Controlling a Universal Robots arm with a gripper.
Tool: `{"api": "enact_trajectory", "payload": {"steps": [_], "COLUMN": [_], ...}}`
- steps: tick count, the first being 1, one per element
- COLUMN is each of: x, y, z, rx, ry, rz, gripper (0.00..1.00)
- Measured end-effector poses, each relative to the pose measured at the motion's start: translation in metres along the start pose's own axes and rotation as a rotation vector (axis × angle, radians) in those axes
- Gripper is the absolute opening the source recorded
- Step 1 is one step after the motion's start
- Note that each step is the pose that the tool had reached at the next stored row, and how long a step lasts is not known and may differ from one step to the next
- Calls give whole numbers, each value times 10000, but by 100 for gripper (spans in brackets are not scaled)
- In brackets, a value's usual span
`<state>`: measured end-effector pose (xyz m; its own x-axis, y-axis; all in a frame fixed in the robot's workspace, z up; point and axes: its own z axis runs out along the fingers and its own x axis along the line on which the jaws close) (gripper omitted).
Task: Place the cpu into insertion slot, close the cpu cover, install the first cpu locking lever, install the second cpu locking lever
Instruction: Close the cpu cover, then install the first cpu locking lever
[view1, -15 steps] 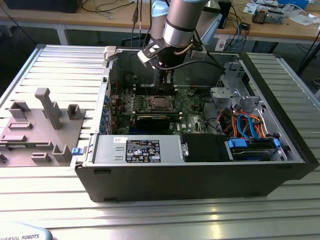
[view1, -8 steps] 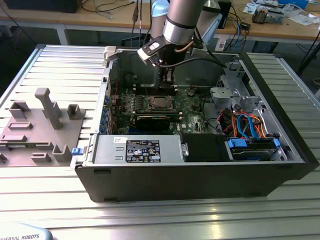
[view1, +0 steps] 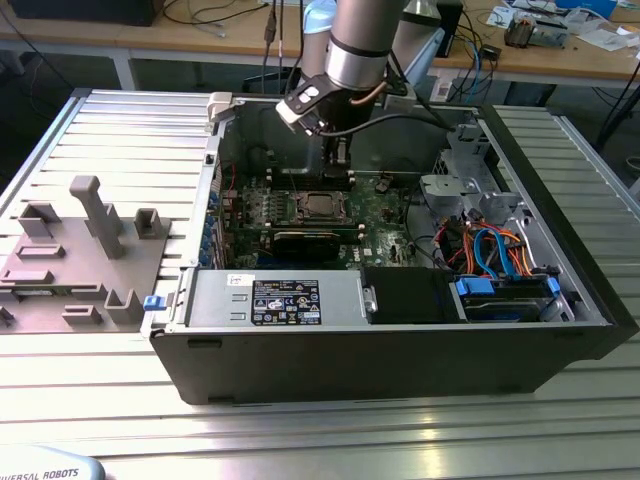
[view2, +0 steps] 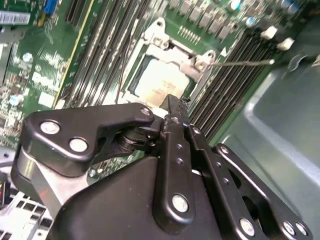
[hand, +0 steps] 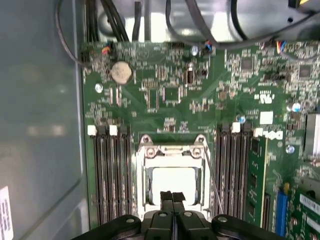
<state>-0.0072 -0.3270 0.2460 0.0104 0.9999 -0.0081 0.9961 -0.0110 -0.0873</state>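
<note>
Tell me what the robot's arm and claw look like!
The arm is a fat silver-grey tube, with a black cable curling beside it. The gripper is black: chunky jointed links, shiny round bolts and two thin fingers.

In the exterior view, looking down from well back over the whole open black metal computer case (view1: 400, 360). In both wrist views, looking from close above onto the green circuit board (hand: 170, 75) (view2: 40, 75), sharing the small silver-grey square cpu (hand: 172, 179) (view2: 162, 82).
</note>
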Motion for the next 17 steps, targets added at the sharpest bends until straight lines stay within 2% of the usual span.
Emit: {"api": "enact_trajectory", "payload": {"steps": [2,3,14,17], "x": [0,1,0,0], "y": [0,1,0,0], "z": [2,4,3,2], "rx": [-229,-301,-351,-352], "ry": [3,5,4,-10], "rz": [2,2,-3,-190], "gripper": [11,11,11,11]}}
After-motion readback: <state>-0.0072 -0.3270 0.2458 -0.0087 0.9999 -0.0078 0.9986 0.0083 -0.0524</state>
